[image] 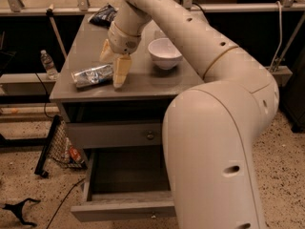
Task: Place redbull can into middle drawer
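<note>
The redbull can (92, 76) lies on its side near the front left of the grey cabinet top (157, 82). My gripper (113, 65) hangs over the can's right end, open. One finger (120, 71) is in front of the can's end and the other (106, 52) is behind it. I cannot tell if they touch it. The middle drawer (125, 207) is pulled open at the bottom, and the part of its inside that shows is empty. My arm hides its right part.
A white bowl (164, 52) stands right of the gripper. A dark bag (103, 14) lies at the back of the top. The drawer with a round knob (150, 135) is shut. A clear bottle (48, 64) and a wire basket (61, 146) are left of the cabinet.
</note>
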Robot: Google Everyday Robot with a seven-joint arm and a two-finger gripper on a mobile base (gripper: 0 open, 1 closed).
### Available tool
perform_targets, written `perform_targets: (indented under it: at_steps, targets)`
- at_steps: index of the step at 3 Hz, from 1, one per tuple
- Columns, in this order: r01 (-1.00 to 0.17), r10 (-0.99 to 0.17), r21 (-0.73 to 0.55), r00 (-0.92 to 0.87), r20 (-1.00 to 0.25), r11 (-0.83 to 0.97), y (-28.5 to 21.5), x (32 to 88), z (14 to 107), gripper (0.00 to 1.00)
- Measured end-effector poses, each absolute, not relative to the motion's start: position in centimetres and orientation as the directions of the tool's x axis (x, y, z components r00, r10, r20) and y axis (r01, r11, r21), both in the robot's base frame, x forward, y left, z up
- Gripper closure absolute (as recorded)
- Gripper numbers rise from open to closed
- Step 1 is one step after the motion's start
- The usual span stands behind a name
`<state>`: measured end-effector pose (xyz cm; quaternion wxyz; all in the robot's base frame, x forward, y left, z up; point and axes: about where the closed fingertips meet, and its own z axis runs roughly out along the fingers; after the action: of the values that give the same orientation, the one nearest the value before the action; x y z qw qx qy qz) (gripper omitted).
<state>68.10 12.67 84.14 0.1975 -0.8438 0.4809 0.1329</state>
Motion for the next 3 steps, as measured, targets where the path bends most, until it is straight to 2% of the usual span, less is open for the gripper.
perform_targets:
  at_steps: [2,3]
  targets:
    - [-0.862,-0.746,-0.195,0.504,-0.436,-0.468,12.8,67.8,83.5,0.72]
    - [-0.858,-0.727,-0.233,0.512,-0.457,-0.458,11.9,66.8,85.2,1.0]
